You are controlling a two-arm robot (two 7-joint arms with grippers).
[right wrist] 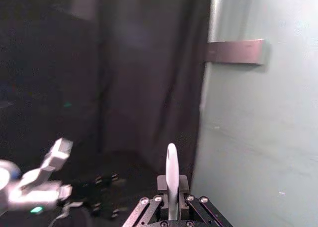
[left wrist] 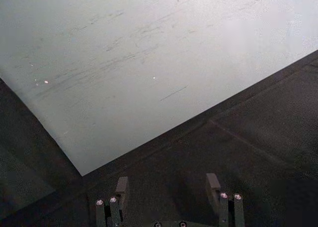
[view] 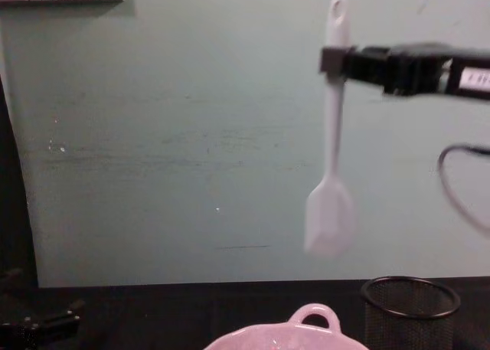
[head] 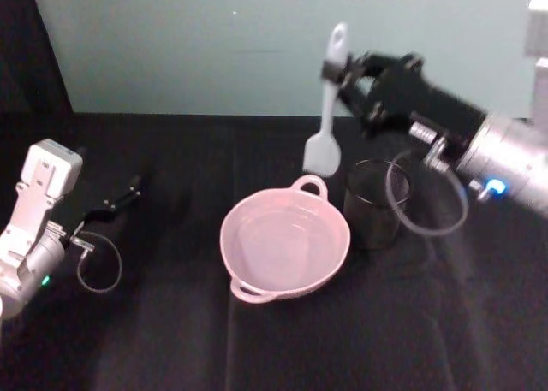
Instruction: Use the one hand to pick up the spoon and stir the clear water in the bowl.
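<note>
The white spoon [head: 328,109] hangs upright in the air, head down, above and behind the pink bowl [head: 284,245]. My right gripper [head: 336,73] is shut on the upper part of its handle. In the chest view the spoon [view: 331,166] dangles high over the bowl's loop handle [view: 312,316], held by the right gripper [view: 334,62]. The right wrist view shows the handle tip [right wrist: 172,180] sticking up between the gripper's shut fingers. The bowl holds clear water. My left gripper [head: 128,192] rests low at the far left, open, as the left wrist view's spread fingers [left wrist: 120,191] show.
A black wire-mesh cup [head: 375,204] stands right beside the bowl, on its right, under my right arm. A cable loop [head: 425,201] hangs from the right wrist over the cup. The black cloth table [head: 171,340] runs back to a pale green wall [head: 214,40].
</note>
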